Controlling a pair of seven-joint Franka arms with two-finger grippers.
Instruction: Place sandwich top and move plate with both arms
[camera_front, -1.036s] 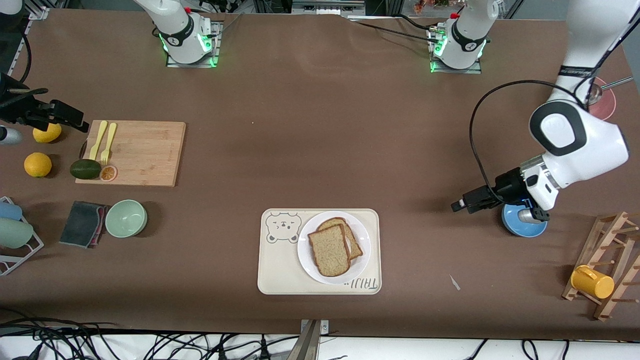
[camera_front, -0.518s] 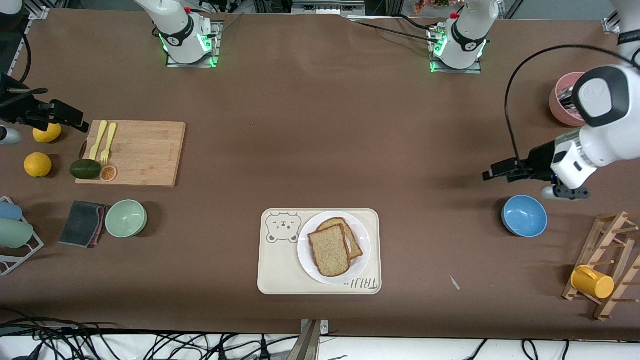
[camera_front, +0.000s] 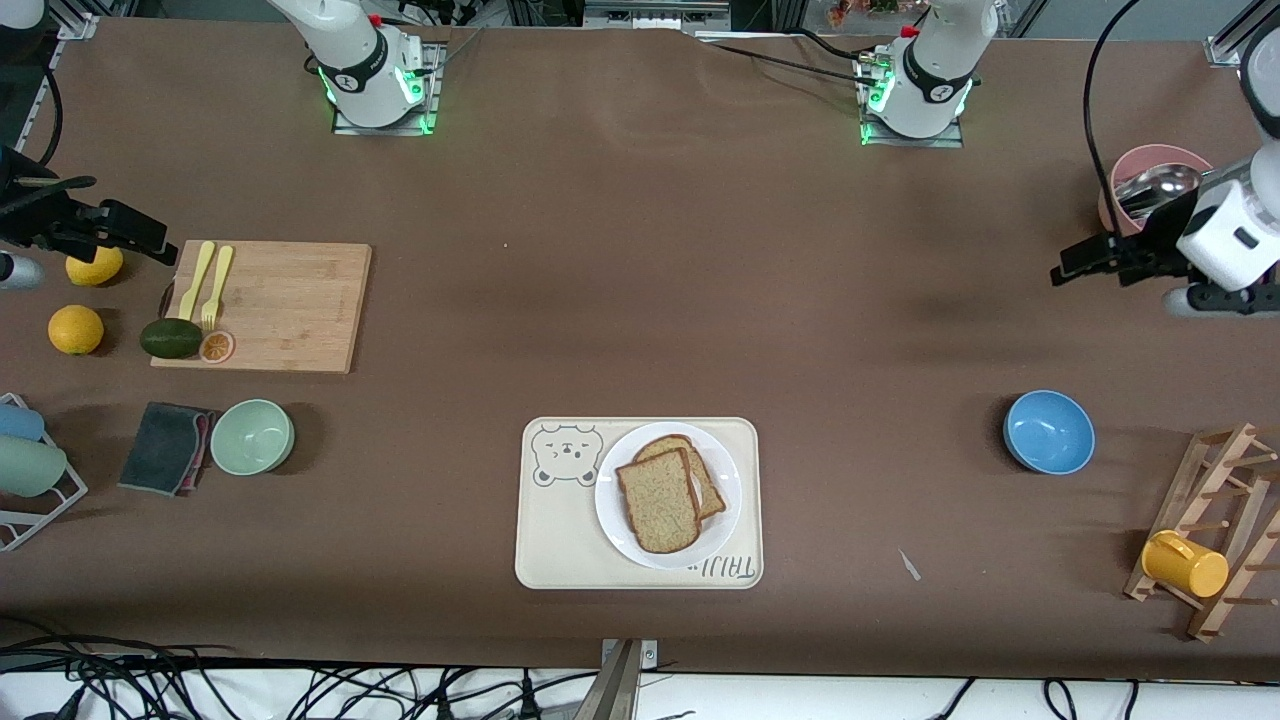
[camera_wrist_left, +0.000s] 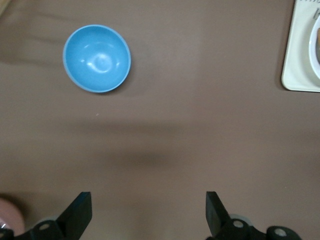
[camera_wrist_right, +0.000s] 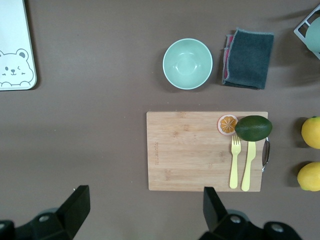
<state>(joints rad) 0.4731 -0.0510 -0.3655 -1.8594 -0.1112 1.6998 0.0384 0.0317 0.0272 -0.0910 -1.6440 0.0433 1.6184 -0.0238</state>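
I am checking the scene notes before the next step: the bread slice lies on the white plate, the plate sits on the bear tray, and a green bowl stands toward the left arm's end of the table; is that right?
Not quite: the bowl toward the left arm's end is blue, as the front view shows. The bread slice does lie on the white plate, and the plate sits on the bear tray.

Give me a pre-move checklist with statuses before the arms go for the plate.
1. Sandwich top resting on the lower slice: ok.
2. Plate sitting on the bear tray: ok.
3. Left tool open, holding nothing: ok.
4. Right tool open, holding nothing: ok.
5. Tools positioned at the plate: not ok; left is near the pink bowl, right over the table beside the cutting board.
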